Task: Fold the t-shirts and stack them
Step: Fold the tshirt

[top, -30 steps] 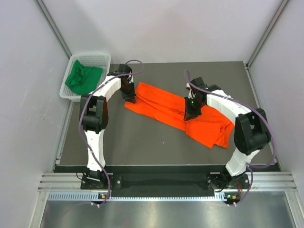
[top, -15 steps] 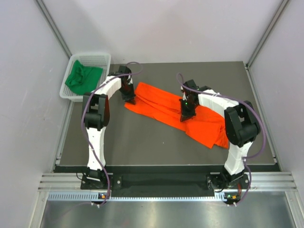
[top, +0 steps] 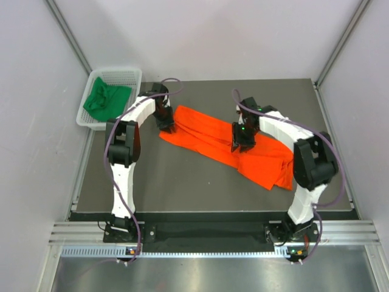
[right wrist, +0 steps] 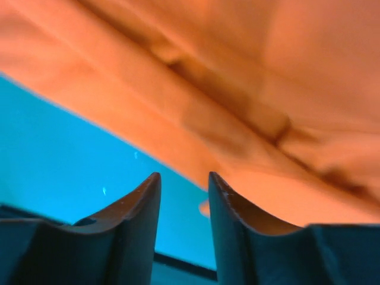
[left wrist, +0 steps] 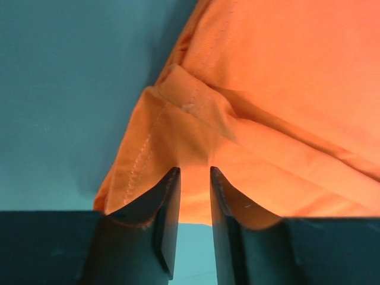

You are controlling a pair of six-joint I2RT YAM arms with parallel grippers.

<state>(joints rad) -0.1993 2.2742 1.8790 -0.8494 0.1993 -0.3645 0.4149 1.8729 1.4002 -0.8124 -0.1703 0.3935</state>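
**A:** Status wanted, left to right.

**B:** The green shirt (top: 107,100) is seen bunched in the basket (top: 115,72), far left, right beside the left arm. The left gripper (left wrist: 191,172) is set low at the left end of the orange shirt (top: 203,132). Its fingers are parted by a narrow gap and no cloth is seen pinched. A stitched hem corner (left wrist: 172,89) lies just past the tips.

**A:** And the orange one's lie?

**B:** It is spread as a long rumpled band slanting across the table (top: 182,182), far-left to near-right, with lengthwise folds. The right gripper (right wrist: 184,177) is placed at its near edge, about mid-length. Its fingers are likewise apart, bare table is seen through the gap, and nothing is clamped.

**A:** Handling?

**B:** Thin, light, limp cloth is judged. No stiffness is to be expected, so any unsupported span will sag and drag. It is not fragile. A shallow pinch on a single layer is likely to be slipped out of.

**A:** Where should it be held?

**B:** On the left, the hem corner is preferred, since the stitching is thicker and grips better. On the right, the folded edge should be taken with all layers together, deep between the pads. Both ends should be lifted evenly, or the band will be skewed.
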